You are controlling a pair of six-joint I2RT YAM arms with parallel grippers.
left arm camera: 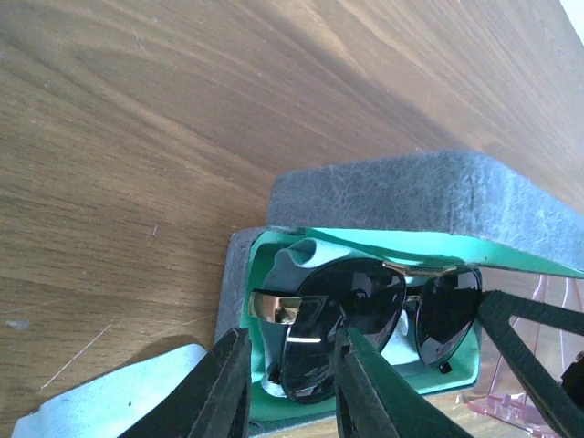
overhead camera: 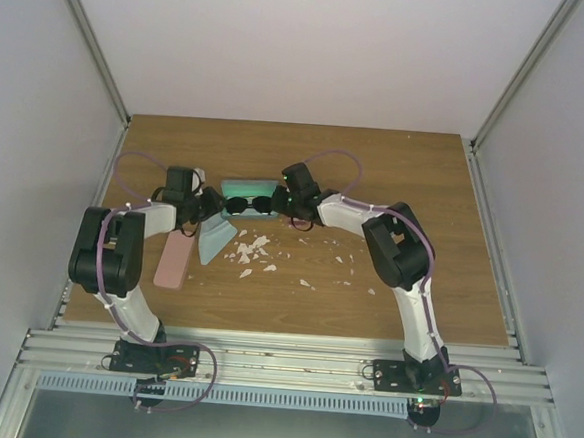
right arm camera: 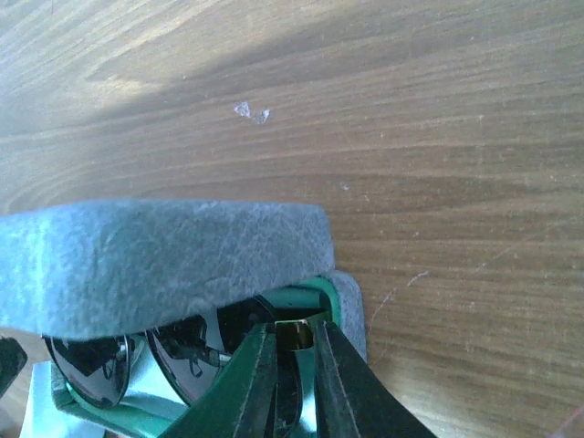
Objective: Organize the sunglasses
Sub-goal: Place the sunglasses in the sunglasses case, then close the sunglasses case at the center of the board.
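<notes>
On the wooden table (overhead camera: 424, 188), an oblong pink case (overhead camera: 173, 261) is lying out to the left of and nearer than the left gripper (overhead camera: 221, 206), and a light blue cloth (overhead camera: 213, 242) is resting just on the near side of its jaws. In the left wrist view, the left gripper (left arm camera: 292, 388) is straddling one lens of the dark sunglasses (left arm camera: 365, 315). Its jaws are standing moderately apart with green lining showing beside one finger, so I cannot tell whether they are pressing the frame. The sunglasses are sitting inside the open blue-grey case (left arm camera: 411, 196), on its green lining and directly between the two grippers, with the felt lid standing up just beyond both sets of jaws. Part of the pink sunglasses (left arm camera: 511, 403) is showing outside the case to the right of the left jaws. The right gripper (right arm camera: 297, 388) is meeting the opposite end, its jaws drawn narrow and pinching the gold end piece of the frame. White scraps (overhead camera: 255, 252) are lying scattered on the near side of both jaws.
</notes>
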